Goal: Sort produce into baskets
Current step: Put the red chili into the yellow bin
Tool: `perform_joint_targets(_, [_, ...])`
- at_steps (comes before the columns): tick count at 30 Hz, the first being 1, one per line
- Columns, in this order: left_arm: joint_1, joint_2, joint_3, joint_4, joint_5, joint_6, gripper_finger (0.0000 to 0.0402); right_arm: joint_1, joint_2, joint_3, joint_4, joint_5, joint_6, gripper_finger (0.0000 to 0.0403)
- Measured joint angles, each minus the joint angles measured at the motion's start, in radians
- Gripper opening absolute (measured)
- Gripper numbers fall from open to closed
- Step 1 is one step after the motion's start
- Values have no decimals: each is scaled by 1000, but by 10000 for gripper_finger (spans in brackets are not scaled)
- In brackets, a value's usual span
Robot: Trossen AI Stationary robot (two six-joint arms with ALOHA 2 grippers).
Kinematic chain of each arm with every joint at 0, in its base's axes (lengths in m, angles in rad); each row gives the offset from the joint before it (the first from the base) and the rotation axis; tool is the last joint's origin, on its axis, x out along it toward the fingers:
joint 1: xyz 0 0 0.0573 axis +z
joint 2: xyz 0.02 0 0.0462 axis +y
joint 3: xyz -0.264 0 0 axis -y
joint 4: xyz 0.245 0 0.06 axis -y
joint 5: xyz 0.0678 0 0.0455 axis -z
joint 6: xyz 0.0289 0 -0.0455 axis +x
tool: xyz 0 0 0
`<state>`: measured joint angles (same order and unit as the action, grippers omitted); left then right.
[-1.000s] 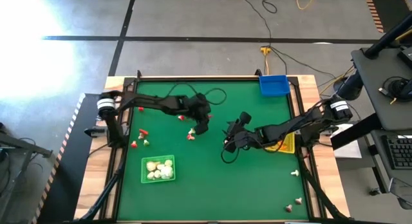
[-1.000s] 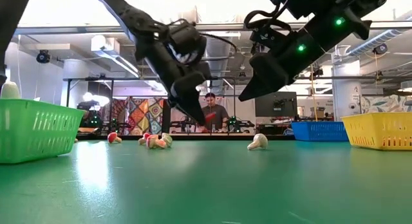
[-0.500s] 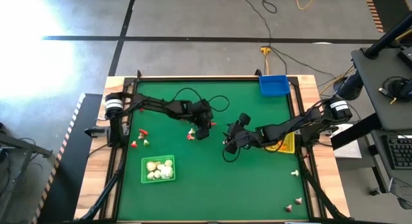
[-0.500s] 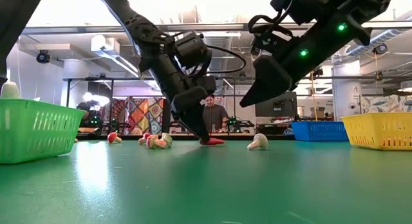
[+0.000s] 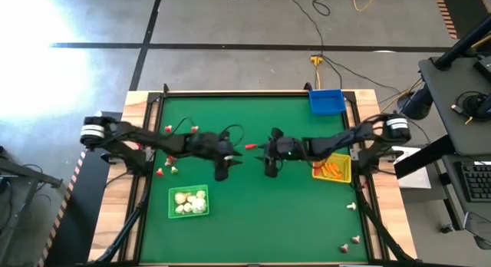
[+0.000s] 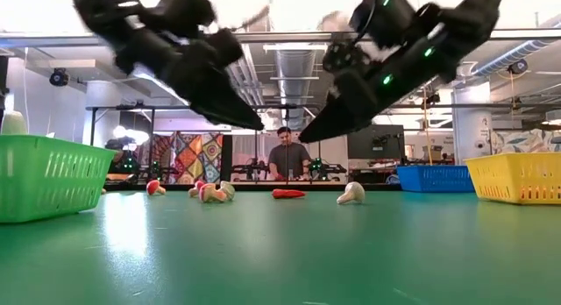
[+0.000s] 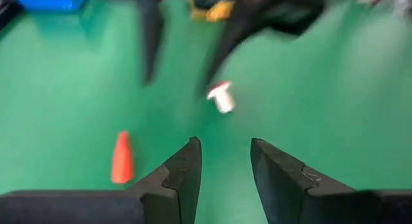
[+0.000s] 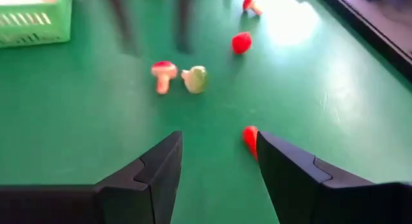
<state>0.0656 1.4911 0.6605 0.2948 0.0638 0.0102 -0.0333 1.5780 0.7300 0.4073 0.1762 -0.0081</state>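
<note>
L gripper (image 5: 222, 173): mid-desk, raised off the mat, jaws parted, nothing between them as I see it.
R gripper (image 5: 269, 169): just across from L, also raised, jaws apart, holding nothing.
Red piece (image 5: 250, 146): lies on the mat between the two grippers, toward the far edge; neither touches it.
Green basket (image 5: 188, 202): near side, below L gripper in high view, whitish bulbs (image 5: 187, 202) inside.
Yellow basket (image 5: 332, 169): R edge, orange sticks (image 5: 330, 168) in it.
Blue basket (image 5: 326, 101): far R corner.
Loose produce: small cluster (image 5: 167, 163) on L side; a few pcs (image 5: 352, 240) near R corner.
L wrist only: orange-red cone (image 7: 121, 158) beside my fingers, red-capped white piece (image 7: 221, 97) ahead.
R wrist only: red-capped piece (image 8: 163, 75) touching a pale one (image 8: 195, 79), red blob (image 8: 241, 42) further on.
Low view only: both grippers clear of the surface; person (image 6: 286, 156) in the room behind.
Desk (image 5: 261, 221): green mat, wood border; grey floor, cables beyond.
</note>
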Motion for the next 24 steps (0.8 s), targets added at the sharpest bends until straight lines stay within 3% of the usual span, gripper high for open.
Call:
perform_joint_targets(4, [-40, -73, -165, 272, 1, -66, 116, -96, 102, 0, 143, -92, -86, 192])
perform_joint_targets(8, [-64, -106, -289, 425, 1, -103, 116, -164, 223, -1, 290, -192, -90, 192])
perform_joint_targets(12, [-65, -136, -355, 446, -1, -117, 116, -200, 317, 9, 388, -269, -97, 191])
perform_joint_targets(17, [-65, -150, -387, 448, -2, -116, 116, -213, 403, 66, 391, -313, -117, 181])
perform_joint_targets(24, [-65, -160, -405, 440, -2, -117, 116, -216, 423, 126, 270, -316, -137, 142])
